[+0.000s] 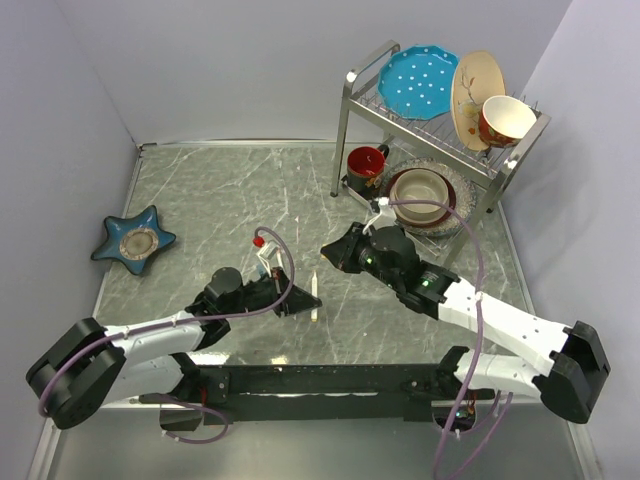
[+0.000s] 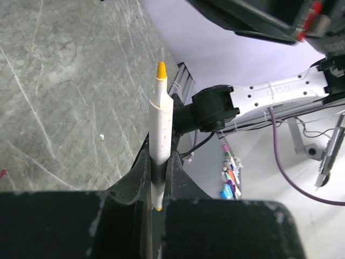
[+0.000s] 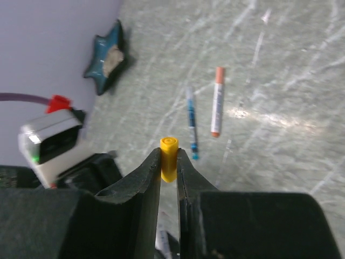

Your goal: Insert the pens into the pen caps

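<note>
My left gripper (image 2: 160,162) is shut on a white pen (image 2: 161,127), whose bare yellow-orange tip (image 2: 160,70) points up and away from the jaws. My right gripper (image 3: 170,154) is shut on a yellow pen cap (image 3: 168,158) that stands out past its fingertips. Two more pens lie side by side on the table beyond it: a blue-teal one (image 3: 191,121) and a white one with orange ends (image 3: 217,102). In the top view both grippers, left (image 1: 298,300) and right (image 1: 330,252), hover near mid-table, and the white pen (image 1: 314,297) is held in the left one.
A blue star-shaped dish (image 1: 137,240) sits at the left. At the back right stands a metal dish rack (image 1: 350,110) with plates and a bowl; beside it are a red mug (image 1: 366,165) and a bowl on a plate (image 1: 425,195). Walls close in both sides.
</note>
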Action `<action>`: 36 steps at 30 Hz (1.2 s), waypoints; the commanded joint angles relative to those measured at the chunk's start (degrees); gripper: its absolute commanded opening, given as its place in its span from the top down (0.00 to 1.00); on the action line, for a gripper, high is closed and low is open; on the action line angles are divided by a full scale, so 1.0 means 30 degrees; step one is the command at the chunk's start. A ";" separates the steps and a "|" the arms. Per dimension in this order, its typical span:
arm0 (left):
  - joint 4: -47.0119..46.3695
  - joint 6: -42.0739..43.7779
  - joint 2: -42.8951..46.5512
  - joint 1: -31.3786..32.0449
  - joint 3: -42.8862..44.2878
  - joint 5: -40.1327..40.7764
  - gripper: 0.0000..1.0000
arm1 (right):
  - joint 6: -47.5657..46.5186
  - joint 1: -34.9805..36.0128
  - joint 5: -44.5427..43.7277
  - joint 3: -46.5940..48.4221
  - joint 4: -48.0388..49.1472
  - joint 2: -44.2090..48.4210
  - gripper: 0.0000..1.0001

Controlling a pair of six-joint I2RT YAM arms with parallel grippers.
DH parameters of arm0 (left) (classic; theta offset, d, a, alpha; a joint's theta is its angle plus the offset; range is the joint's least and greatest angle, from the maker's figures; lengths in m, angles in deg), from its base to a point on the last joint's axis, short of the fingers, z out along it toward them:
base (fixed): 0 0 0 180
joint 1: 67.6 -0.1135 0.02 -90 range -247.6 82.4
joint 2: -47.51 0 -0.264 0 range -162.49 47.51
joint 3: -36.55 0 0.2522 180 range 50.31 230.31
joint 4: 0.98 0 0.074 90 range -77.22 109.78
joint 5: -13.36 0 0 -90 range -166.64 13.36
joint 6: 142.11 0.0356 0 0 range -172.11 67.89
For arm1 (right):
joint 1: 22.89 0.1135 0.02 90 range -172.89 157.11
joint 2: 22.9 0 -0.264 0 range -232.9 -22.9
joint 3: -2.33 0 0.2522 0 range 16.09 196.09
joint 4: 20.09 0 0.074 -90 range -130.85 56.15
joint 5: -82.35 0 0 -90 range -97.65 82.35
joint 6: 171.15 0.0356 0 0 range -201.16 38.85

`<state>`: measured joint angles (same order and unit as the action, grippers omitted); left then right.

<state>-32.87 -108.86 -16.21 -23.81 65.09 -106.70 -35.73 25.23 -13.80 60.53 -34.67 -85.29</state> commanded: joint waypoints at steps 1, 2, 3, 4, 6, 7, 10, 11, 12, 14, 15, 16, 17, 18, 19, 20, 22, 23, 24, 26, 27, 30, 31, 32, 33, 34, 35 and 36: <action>-0.2128 -0.0829 -0.0321 0.0227 0.0578 -0.0086 0.99 | 0.0472 0.0513 -0.0908 -0.0430 0.1766 0.0903 1.00; -0.1954 -0.0771 -0.0263 0.0256 0.0637 0.0001 0.99 | 0.0530 0.0600 -0.1024 -0.0518 0.1825 0.0962 1.00; -0.1807 -0.0596 -0.0205 0.0257 0.0638 0.0060 0.99 | 0.0502 0.0659 -0.1025 -0.0576 0.1884 0.1079 1.00; -0.1660 -0.0537 -0.0146 0.0286 0.0725 0.0147 0.99 | 0.0443 0.0689 -0.1054 -0.0635 0.1914 0.1167 1.00; -0.1513 -0.0390 0.0001 0.0315 0.0726 0.0148 0.99 | 0.0384 0.0747 -0.1055 -0.0782 0.2001 0.1371 1.00; -0.1396 -0.0273 0.0030 0.0344 0.0813 0.0119 0.99 | 0.0268 0.0748 -0.1055 -0.0840 0.2060 0.1431 1.00; -0.0927 0.0166 0.0001 0.0345 0.1076 -0.0115 0.99 | 0.0149 0.0806 -0.0937 -0.0783 0.2003 0.1403 1.00; -0.0869 0.0254 -0.0028 0.0345 0.1106 -0.0115 0.99 | 0.0121 0.0864 -0.0937 -0.0608 0.1712 0.1315 1.00; -0.0781 0.0313 -0.0028 0.0345 0.1135 -0.0057 0.99 | 0.0062 0.1068 -0.0966 -0.0606 0.1680 0.1314 1.00; -0.0838 0.0401 -0.0116 0.0316 0.1165 -0.0027 0.99 | 0.0033 0.1245 -0.1084 -0.0752 0.1854 0.1285 1.00; -0.0868 0.0373 -0.0174 0.0344 0.1252 -0.0085 0.99 | 0.0120 0.1304 -0.1084 -0.0782 0.1884 0.1256 1.00; -0.0897 0.0430 -0.0291 0.0345 0.1311 -0.0115 0.99 | 0.0120 0.1391 -0.1084 -0.0840 0.1972 0.1314 1.00; -0.0897 0.0489 -0.0379 0.0345 0.1428 -0.0173 0.99 | 0.0149 0.1450 -0.1084 -0.0928 0.2001 0.1314 1.00; -0.0868 0.0518 -0.0438 0.0374 0.1545 -0.0290 0.99 | 0.0237 0.1451 -0.1084 -0.0958 0.2002 0.1343 1.00; -0.0839 0.0519 -0.0554 0.0374 0.1633 -0.0320 0.99 | 0.0238 0.1509 -0.1055 -0.0987 0.2060 0.1373 1.00; -0.0752 0.0606 -0.0585 0.0374 0.1721 -0.0320 0.99 | 0.0238 0.1567 -0.1055 -0.1016 0.2031 0.1431 1.00; -0.0518 0.0694 -0.0672 0.0374 0.1868 -0.0408 0.99 | 0.0180 0.1713 -0.1287 -0.0958 0.1798 0.1490 1.00; -0.0400 0.0782 -0.0615 0.0374 0.1897 -0.0350 0.99 | 0.0150 0.1773 -0.1376 -0.0958 0.1681 0.1635 1.00; -0.0283 0.0869 -0.0585 0.0374 0.1955 -0.0263 0.99 | 0.0121 0.1831 -0.1493 -0.0987 0.1621 0.1724 1.00; 0.0009 0.1161 -0.0439 0.0374 0.1956 -0.0087 0.99 | -0.0025 0.2007 -0.1581 -0.1221 0.1592 0.1987 1.00; 0.0214 0.1221 -0.0438 0.0374 0.1985 0.0001 0.99 | -0.0026 0.2037 -0.1611 -0.1280 0.1505 0.2075 1.00; 0.0305 0.1339 -0.0642 0.0374 0.2015 -0.0027 0.99 | -0.0114 0.2124 -0.2049 -0.1631 0.1211 0.2485 1.00; 0.0188 0.1281 -0.0672 0.0374 0.1957 -0.0114 0.99 | -0.0085 0.2096 -0.2138 -0.1835 0.1269 0.2631 1.00; -0.0016 0.1251 -0.0760 0.0374 0.1985 -0.0144 0.99 | -0.0114 0.2095 -0.2313 -0.1895 0.1298 0.2807 1.00; -0.0134 0.1193 -0.0906 0.0345 0.1898 -0.0174 0.99 | -0.0114 0.2066 -0.2343 -0.1866 0.1183 0.2867 1.00; -0.0339 0.1135 -0.1023 0.0374 0.1897 -0.0406 0.99 | -0.0143 0.2095 -0.2373 -0.1721 0.1094 0.2896 1.00; -0.0631 0.1163 -0.1111 0.0374 0.1868 -0.0553 0.99 | -0.0143 0.2095 -0.2489 -0.1604 0.0920 0.2925 1.00; -0.0808 0.1163 -0.1431 0.0374 0.1926 -0.0729 0.99 | -0.0114 0.2066 -0.2780 -0.1457 0.0686 0.2897 1.00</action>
<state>-31.69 -106.39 -18.53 -22.63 68.96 -107.23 -35.62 30.94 -19.05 55.22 -32.35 -78.17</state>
